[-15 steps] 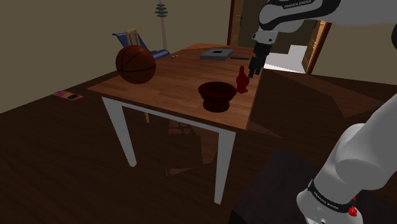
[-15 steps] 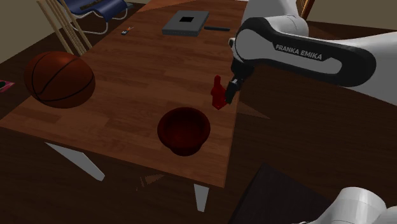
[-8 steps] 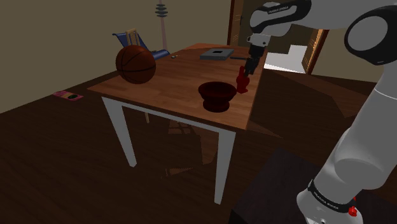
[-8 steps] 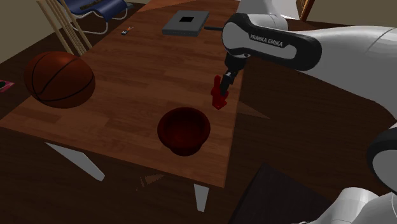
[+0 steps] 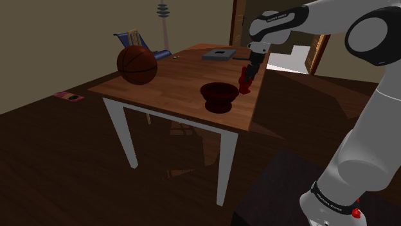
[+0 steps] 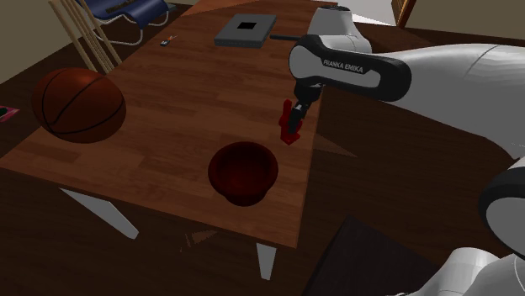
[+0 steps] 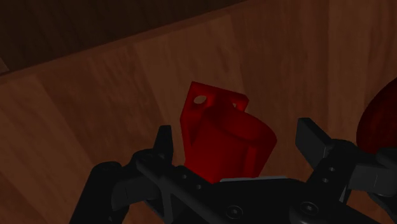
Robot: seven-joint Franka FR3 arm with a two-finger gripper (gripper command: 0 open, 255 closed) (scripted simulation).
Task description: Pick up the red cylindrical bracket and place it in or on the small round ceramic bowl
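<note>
Just beside the dark red bowl [image 6: 244, 195], on the side away from the table's [image 6: 168, 109] middle, the red bracket [image 6: 289, 128] stands upright on the wood, apart from the bowl's wall. Around it hangs the black gripper [image 7: 236, 135], spread wide. In the wrist view one finger stands at each side of the bracket's rounded barrel with a gap on both sides, so nothing is held yet.

The bracket looks like a small, stiff, one-piece part, probably light (a flat tab with two holes rises from the barrel's back). Its rounded wall seems smooth, so I judge it could twist or slide between the pads if pinched high up or off-centre. The better hold would be square across the barrel's middle, below the tab, closing evenly. Standing tall beside the bowl, it could topple from a one-sided nudge. It shows no sign of being fragile, so a firm squeeze should do no harm.
</note>
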